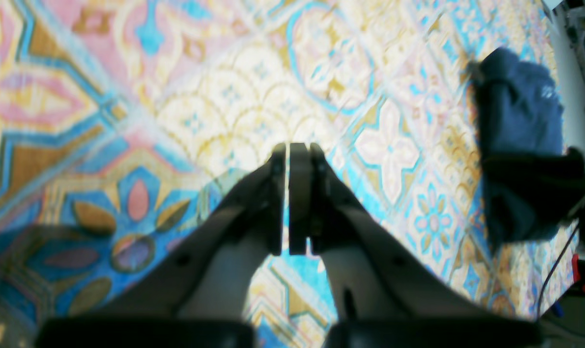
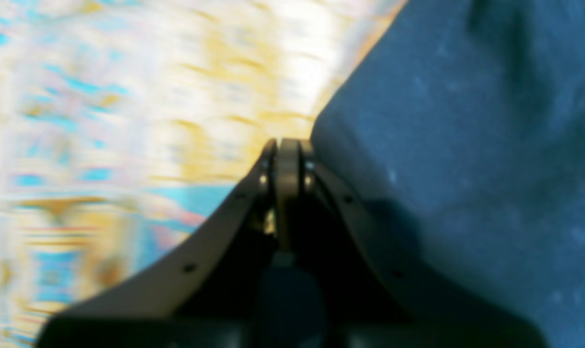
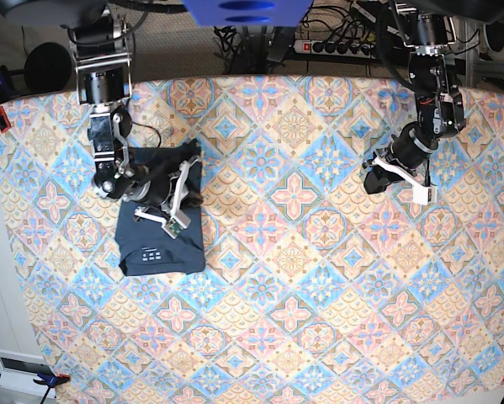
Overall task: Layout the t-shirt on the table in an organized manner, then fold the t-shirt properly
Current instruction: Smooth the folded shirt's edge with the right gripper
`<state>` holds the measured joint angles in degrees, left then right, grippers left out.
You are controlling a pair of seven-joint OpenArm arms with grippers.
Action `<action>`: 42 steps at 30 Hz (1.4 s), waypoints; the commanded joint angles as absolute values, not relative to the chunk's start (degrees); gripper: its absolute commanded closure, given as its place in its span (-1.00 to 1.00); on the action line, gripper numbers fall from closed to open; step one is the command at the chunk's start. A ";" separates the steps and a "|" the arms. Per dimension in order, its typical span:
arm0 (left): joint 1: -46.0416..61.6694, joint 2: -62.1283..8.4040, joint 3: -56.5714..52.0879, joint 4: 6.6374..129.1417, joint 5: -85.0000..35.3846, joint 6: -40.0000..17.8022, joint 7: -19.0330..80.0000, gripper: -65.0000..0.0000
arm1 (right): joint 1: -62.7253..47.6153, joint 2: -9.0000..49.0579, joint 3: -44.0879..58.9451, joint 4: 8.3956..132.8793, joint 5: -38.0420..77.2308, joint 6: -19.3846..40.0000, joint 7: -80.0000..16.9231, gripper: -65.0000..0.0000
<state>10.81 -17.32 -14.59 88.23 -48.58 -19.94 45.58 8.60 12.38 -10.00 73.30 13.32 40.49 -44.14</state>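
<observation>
Your right tool [image 2: 287, 145], jaws pressed together on cloth, moves the folded t-shirt [image 3: 161, 244] by its edge. Left tool [image 1: 292, 147], likewise closed, hovers over desk [image 3: 319, 320].

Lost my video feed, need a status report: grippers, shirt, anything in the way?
Left gripper shut, empty, above bare table. Right gripper shut, holding edge of the t-shirt. T-shirt folded into compact rectangle. Nothing in the way.

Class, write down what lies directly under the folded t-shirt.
The t-shirt rests on the patterned table. The pattern shows all round it; whatever lies beneath the cloth itself is covered.
</observation>
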 commanded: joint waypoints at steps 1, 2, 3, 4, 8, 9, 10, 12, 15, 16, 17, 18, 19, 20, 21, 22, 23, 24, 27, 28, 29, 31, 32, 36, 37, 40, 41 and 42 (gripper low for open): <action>10.07 -18.15 -14.73 89.36 -49.89 -20.62 44.44 1.00 | 9.80 13.67 -9.54 73.63 11.30 40.00 -45.67 1.00; 10.24 -18.15 -14.73 89.36 -49.89 -20.62 44.44 1.00 | 10.51 13.76 -9.54 73.63 11.38 40.00 -45.67 1.00; 10.51 -18.15 -14.73 89.36 -49.89 -20.62 44.44 1.00 | 11.03 13.93 -9.54 73.63 11.38 40.00 -45.67 1.00; 10.59 -18.15 -14.73 89.36 -49.89 -20.62 44.44 1.00 | 11.38 14.20 -9.54 73.63 11.38 40.00 -45.67 1.00; 10.59 -18.15 -14.73 89.36 -49.89 -20.62 44.44 1.00 | 12.00 14.20 -9.54 73.63 11.38 40.00 -45.76 1.00; 10.59 -18.15 -14.73 89.36 -49.89 -20.62 44.44 1.00 | 12.00 14.20 -9.54 73.71 11.38 40.00 -45.76 1.00; 10.59 -18.15 -14.73 89.36 -49.89 -20.62 44.44 1.00 | 12.00 14.20 -9.54 74.15 11.38 40.00 -45.76 1.00; 10.59 -18.15 -14.73 89.36 -49.89 -20.62 44.44 1.00 | 11.91 14.20 -9.54 75.21 11.38 40.00 -45.76 1.00; 10.51 -18.15 -14.73 89.36 -49.89 -20.62 44.44 1.00 | 11.82 14.20 -9.71 78.99 11.38 40.00 -46.81 1.00; 10.51 -18.15 -14.73 89.36 -49.89 -20.62 44.44 1.00 | 11.82 14.20 -9.63 80.57 11.38 40.00 -47.87 1.00; 10.51 -18.15 -14.73 89.36 -49.71 -20.62 44.44 1.00 | 11.74 14.20 -9.71 81.71 11.38 40.00 -48.66 1.00; 10.42 -18.15 -14.64 89.36 -49.63 -20.62 44.44 1.00 | 11.56 14.20 -9.80 82.86 11.38 40.00 -49.27 1.00; 10.42 -18.15 -14.55 89.36 -49.63 -20.62 44.44 1.00 | 11.47 14.20 -9.80 84.26 11.38 40.00 -49.80 1.00; 10.42 -18.15 -14.46 89.36 -49.63 -20.62 44.44 1.00 | 11.47 14.20 -9.80 85.76 11.38 40.00 -50.07 1.00; 10.42 -18.15 -14.46 89.36 -49.63 -20.62 44.44 1.00 | 10.95 14.11 -9.89 86.81 11.38 40.00 -50.07 1.00; 10.33 -18.15 -14.46 89.36 -49.63 -20.62 44.44 1.00 | 9.80 14.02 -9.98 87.96 11.38 40.00 -50.15 1.00; 10.33 -18.07 -14.46 89.36 -49.63 -20.62 44.44 1.00 | 8.84 14.02 -9.71 88.92 11.38 40.00 -50.15 1.00; 10.33 -18.07 -14.46 89.36 -49.63 -20.62 44.44 1.00 | 7.87 14.02 -9.71 89.98 11.47 40.00 -50.24 1.00; 10.33 -18.07 -14.46 89.36 -49.63 -20.62 44.44 1.00 | 4.53 14.02 -9.71 92.62 11.47 40.00 -52.00 1.00; 10.33 -18.07 -14.46 89.36 -49.63 -20.62 44.44 1.00 | 3.47 14.02 -9.71 93.14 11.47 40.00 -52.18 1.00; 10.33 -18.07 -14.46 89.36 -49.63 -20.62 44.44 1.00 | 2.42 14.02 -9.71 93.49 11.47 40.00 -52.09 1.00; 10.33 -18.07 -14.46 89.36 -49.71 -20.62 44.44 1.00 | 1.10 14.02 -9.71 93.49 11.38 40.00 -52.00 1.00; 10.33 -18.07 -14.46 89.36 -49.71 -20.62 44.44 1.00 | 0.66 14.02 -9.63 93.23 11.30 40.00 -51.91 1.00; 10.33 -18.07 -14.37 89.36 -49.80 -20.62 44.44 1.00 | 0.31 13.85 -9.63 91.30 11.21 40.00 -51.91 1.00; 10.33 -18.07 -14.37 89.36 -49.80 -20.62 44.44 1.00 | 0.31 13.85 -9.63 90.42 11.21 40.00 -51.91 1.00; 10.33 -18.07 -14.37 89.36 -49.80 -20.62 44.44 1.00 | 0.40 13.85 -9.54 88.48 11.21 40.00 -51.91 1.00; 10.33 -18.07 -14.37 89.36 -49.80 -20.62 44.44 1.00 | 0.40 13.85 -9.45 88.22 11.21 40.00 -51.91 1.00; 10.33 -18.07 -14.37 89.36 -49.80 -20.62 44.44 1.00 | 0.40 13.85 -9.10 88.22 11.21 40.00 -51.91 1.00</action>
<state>10.85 -17.30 -14.33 88.25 -48.73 -19.94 45.45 -0.34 13.47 -9.50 87.66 10.94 40.05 -52.14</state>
